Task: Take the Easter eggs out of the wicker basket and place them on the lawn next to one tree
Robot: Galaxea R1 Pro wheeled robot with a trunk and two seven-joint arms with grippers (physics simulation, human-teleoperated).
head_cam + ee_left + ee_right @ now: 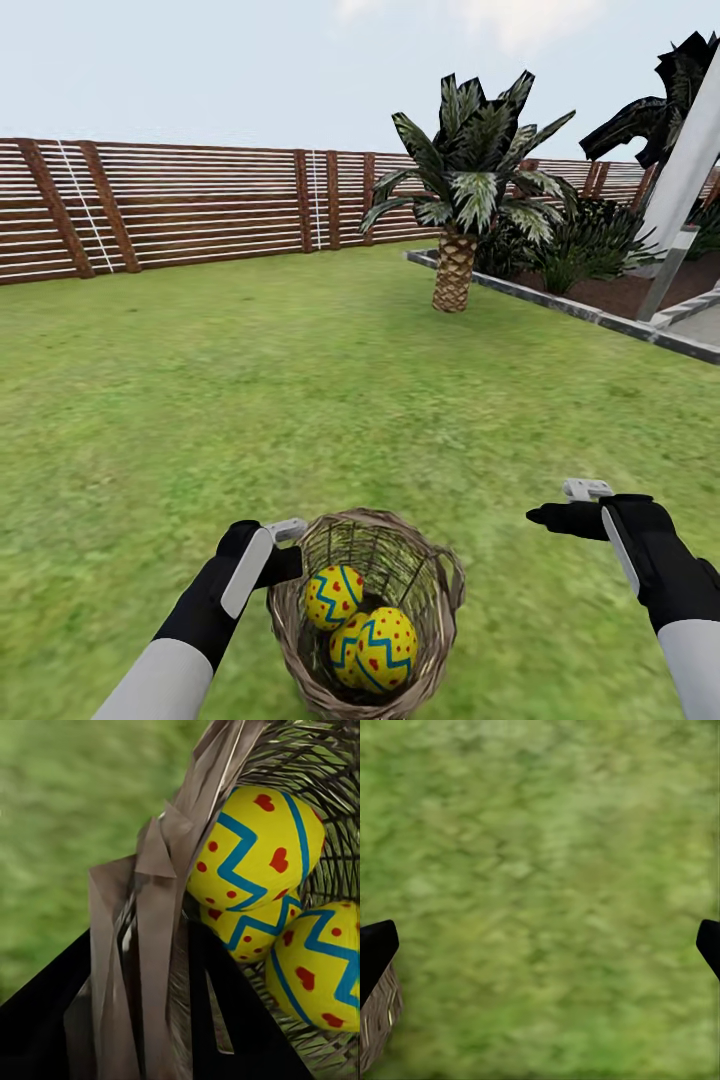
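At the bottom centre of the head view sits the wicker basket [365,610], its open brown weave rising to a rim with a small loop handle on the right side. Inside lie the three Easter eggs [362,628], bright yellow with red dots and blue zigzag bands, packed touching one another; one lies toward the upper left of the basket's hollow, one toward the lower right, and the third shows partly between and beneath them.

The left hand [283,549] is at the basket's left rim. In the left wrist view its dark fingers [232,1020] stand on either side of the woven wall [154,945], closed upon the rim, with the eggs [259,851] just inside.

The right hand [565,505] hovers at the lower right of the head view, well apart from the basket and above bare grass. In the right wrist view its two black fingertips [375,949] sit at opposite edges of the frame, spread wide with nothing between them but lawn [547,892]; a bit of wicker shows in the lower left corner.

Beyond, the lawn [250,380] stretches up the frame. In the upper right a short palm [462,200] with a scaly trunk stands beside a grey-edged planting bed [560,300]. A brown slatted fence [180,205] runs across the back.
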